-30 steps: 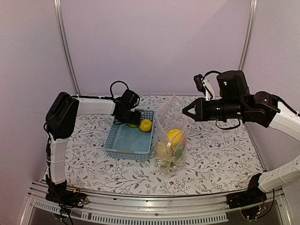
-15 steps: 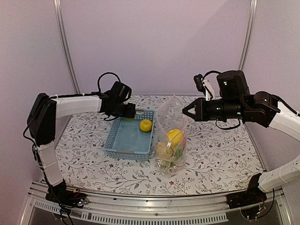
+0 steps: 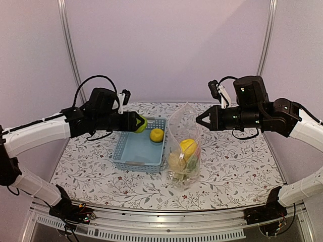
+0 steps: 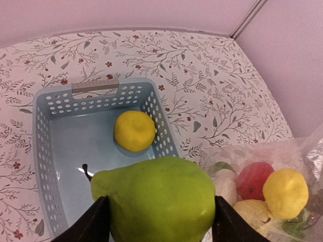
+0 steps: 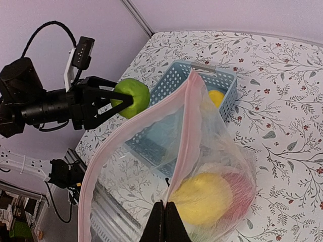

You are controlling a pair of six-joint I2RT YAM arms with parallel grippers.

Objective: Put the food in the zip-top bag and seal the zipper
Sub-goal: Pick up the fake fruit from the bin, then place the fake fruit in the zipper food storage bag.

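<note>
My left gripper (image 3: 137, 122) is shut on a green toy pear (image 3: 141, 123), held in the air over the far end of the light-blue basket (image 3: 137, 164). In the left wrist view the pear (image 4: 161, 201) fills the gap between the fingers. One yellow lemon (image 3: 157, 134) lies in the basket. The zip-top bag (image 3: 184, 151) stands upright to the right of the basket, holding a lemon (image 4: 285, 193), a red tomato (image 4: 255, 180) and a white piece (image 4: 224, 184). My right gripper (image 5: 165, 222) is shut on the bag's mouth edge, holding the pinkish zipper (image 5: 186, 126) up and the mouth open.
The basket (image 4: 96, 86) sits left of centre on the flower-patterned tablecloth (image 3: 237, 161). Lilac walls with metal posts (image 3: 70, 55) enclose the back and sides. The table's metal front rail (image 3: 161, 222) runs along the near edge.
My left arm has lifted the green pear out of the basket, its gripper now pointing right toward the bag. The right arm and bag have not moved.
</note>
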